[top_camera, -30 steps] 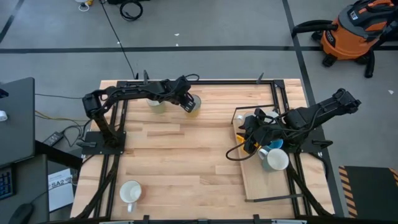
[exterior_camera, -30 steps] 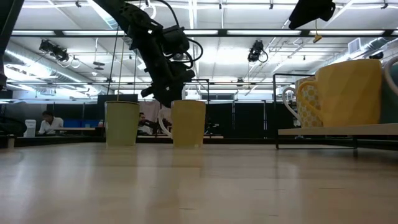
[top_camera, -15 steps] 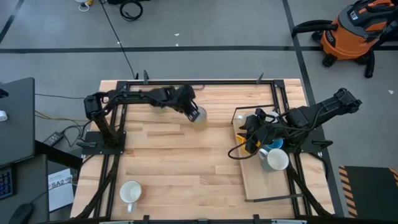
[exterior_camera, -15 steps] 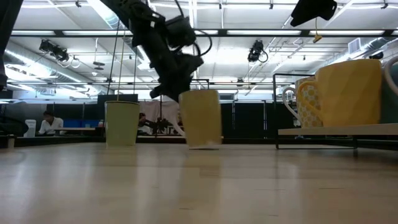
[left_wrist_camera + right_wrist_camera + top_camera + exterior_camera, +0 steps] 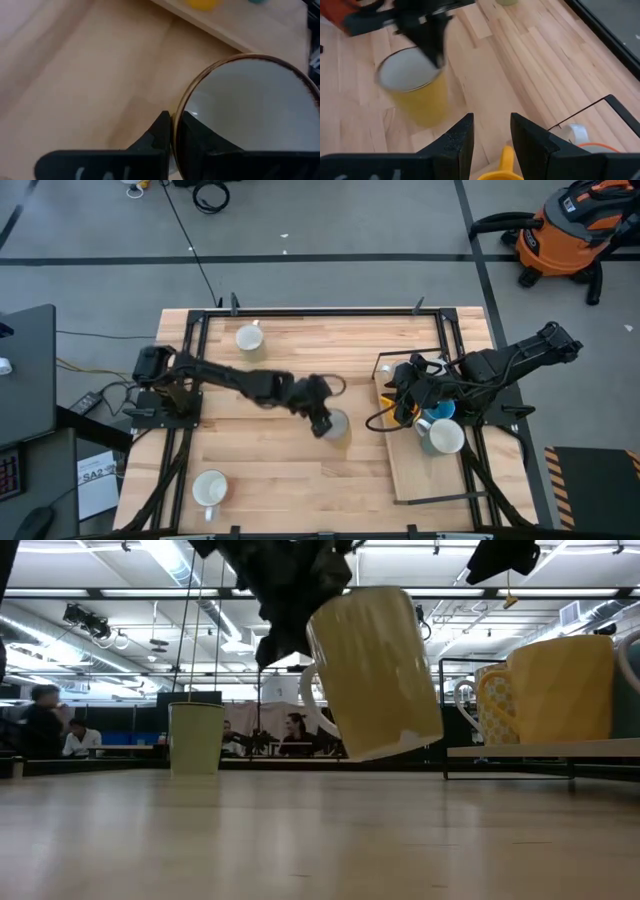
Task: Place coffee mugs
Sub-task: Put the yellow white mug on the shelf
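Observation:
My left gripper (image 5: 324, 423) is shut on a yellow mug (image 5: 337, 425) over the table's middle, just left of the wooden tray (image 5: 420, 475). In the low view the mug (image 5: 375, 670) hangs tilted, clear of the table. My right gripper (image 5: 396, 396) is open over the tray's left edge, above a yellow-orange mug (image 5: 403, 416), whose handle (image 5: 505, 162) shows below its fingers. A blue mug (image 5: 441, 412) and a white mug (image 5: 446, 437) stand on the tray. One cream mug (image 5: 249, 338) stands at the far edge, and a white one (image 5: 209, 488) stands near left. My left gripper holds the yellow mug by its rim (image 5: 176, 131), one finger inside the mug and one outside, pinching the wall. The fingers come from above and from the table's left. The mug is lifted clear and tilted, its handle (image 5: 312, 705) toward the gripper's side.
More pale mugs (image 5: 386, 369) sit at the tray's far end. Black frame rails (image 5: 440, 350) run along the table's sides and far edge. Bare wood lies between the held mug and the near edge. People show in the room beyond the table.
My left gripper has carried the yellow mug from beside the cream mug at the far edge toward the near and right edges, close to the tray. The mug stood on the table a second ago; now it is lifted clear and tilted.

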Motion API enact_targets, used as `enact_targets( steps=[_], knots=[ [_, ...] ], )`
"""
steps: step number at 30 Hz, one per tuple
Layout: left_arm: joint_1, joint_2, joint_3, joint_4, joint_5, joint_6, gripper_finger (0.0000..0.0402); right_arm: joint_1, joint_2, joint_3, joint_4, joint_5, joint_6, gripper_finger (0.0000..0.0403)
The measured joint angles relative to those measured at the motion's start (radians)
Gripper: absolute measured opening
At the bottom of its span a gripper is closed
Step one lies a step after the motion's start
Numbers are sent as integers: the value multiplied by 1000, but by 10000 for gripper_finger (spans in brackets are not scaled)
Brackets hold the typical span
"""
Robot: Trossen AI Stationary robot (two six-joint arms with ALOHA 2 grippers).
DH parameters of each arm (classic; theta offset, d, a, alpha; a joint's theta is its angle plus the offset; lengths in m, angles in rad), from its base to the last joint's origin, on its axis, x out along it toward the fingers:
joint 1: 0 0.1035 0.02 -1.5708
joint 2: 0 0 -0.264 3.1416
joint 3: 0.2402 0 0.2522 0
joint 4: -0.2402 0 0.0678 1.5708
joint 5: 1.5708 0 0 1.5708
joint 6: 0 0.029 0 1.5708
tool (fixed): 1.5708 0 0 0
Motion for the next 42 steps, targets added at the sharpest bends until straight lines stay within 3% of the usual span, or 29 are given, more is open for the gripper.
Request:
enact_targets(
  steps=[10, 31, 42],
  knots=[
    [-160, 37, 0, 37, -123, -51, 31, 0, 6, 0, 19, 0, 0, 134],
    [-168, 94, 2, 108, -141, -79, 43, 0, 9, 0, 56, -2, 0, 134],
    [-161, 94, 2, 142, -140, -127, 128, 0, 9, 0, 58, -34, 1, 134]
  ],
)
